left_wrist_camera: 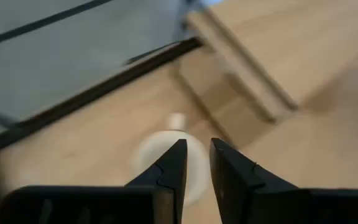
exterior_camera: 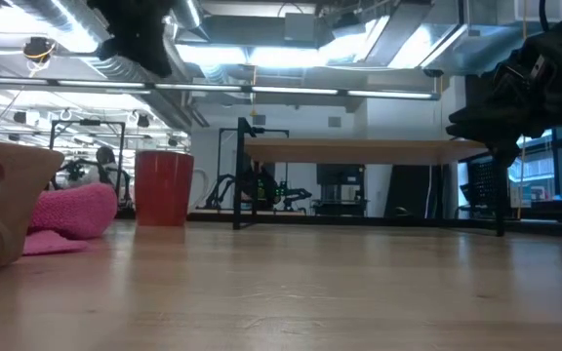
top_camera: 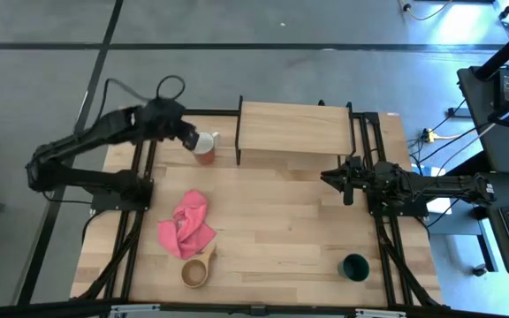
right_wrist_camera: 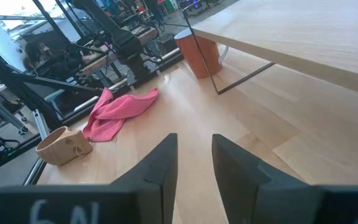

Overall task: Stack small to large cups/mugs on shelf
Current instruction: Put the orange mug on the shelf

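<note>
Your left gripper [top_camera: 189,135] hovers above the red mug [top_camera: 206,146] beside the shelf [top_camera: 294,126], fingers slightly parted, grasping nothing. Your right gripper [top_camera: 330,177] waits near the shelf, likewise released.

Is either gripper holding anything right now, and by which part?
Nothing is held. The left gripper hangs open just above the red mug; the right gripper waits open and empty in front of the shelf.

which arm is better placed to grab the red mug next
Left. The left claw hovers directly over the red mug, which stands on the table beside the shelf, its fingers slightly apart. The right claw waits in front of the shelf's other end, well away from the mug.
</note>
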Motion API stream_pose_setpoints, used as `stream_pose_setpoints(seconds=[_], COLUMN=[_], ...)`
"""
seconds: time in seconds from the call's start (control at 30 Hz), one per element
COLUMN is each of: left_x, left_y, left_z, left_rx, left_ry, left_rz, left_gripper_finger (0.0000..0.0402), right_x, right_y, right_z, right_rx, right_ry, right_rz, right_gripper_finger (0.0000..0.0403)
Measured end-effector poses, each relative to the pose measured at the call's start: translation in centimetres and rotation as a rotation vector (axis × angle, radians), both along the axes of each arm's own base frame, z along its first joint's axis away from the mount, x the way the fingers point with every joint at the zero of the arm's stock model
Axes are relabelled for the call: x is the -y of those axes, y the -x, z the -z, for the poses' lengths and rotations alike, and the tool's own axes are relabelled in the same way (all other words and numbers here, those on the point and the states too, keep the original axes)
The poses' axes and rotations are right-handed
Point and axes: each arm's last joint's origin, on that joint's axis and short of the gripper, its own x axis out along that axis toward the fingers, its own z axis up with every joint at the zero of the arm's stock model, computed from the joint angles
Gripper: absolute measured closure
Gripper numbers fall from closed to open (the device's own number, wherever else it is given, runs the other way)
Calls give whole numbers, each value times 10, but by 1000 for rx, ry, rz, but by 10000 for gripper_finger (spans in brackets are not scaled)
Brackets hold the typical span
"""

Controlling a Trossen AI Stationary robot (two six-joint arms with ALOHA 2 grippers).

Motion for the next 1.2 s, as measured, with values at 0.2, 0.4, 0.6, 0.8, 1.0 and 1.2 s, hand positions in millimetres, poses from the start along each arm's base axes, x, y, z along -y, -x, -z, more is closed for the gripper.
stream_pose_setpoints(seconds=[0.2,0.4,0.6,0.8,1.0,1.2], left_x=[-40,-65,-71,-76,-81,-80], left_y=[-12,-21,-35,-36,-34,-32], left_z=[4,47,63,67,73,90], left_rx=[-77,-276,-378,-438,-432,-455], left_ry=[58,362,356,296,313,326], left_rz=[-142,-206,-147,-119,-30,62], left_gripper_finger=[305,256,245,244,244,244], right_x=[0,0,0,0,0,0], right_y=[0,0,0,0,0,0], right_z=[0,0,0,0,0,0], right_rx=[0,0,0,0,0,0], right_ry=[0,0,0,0,0,0], right_rz=[0,0,0,0,0,0], right_gripper_finger=[302,302,302,302,302,302])
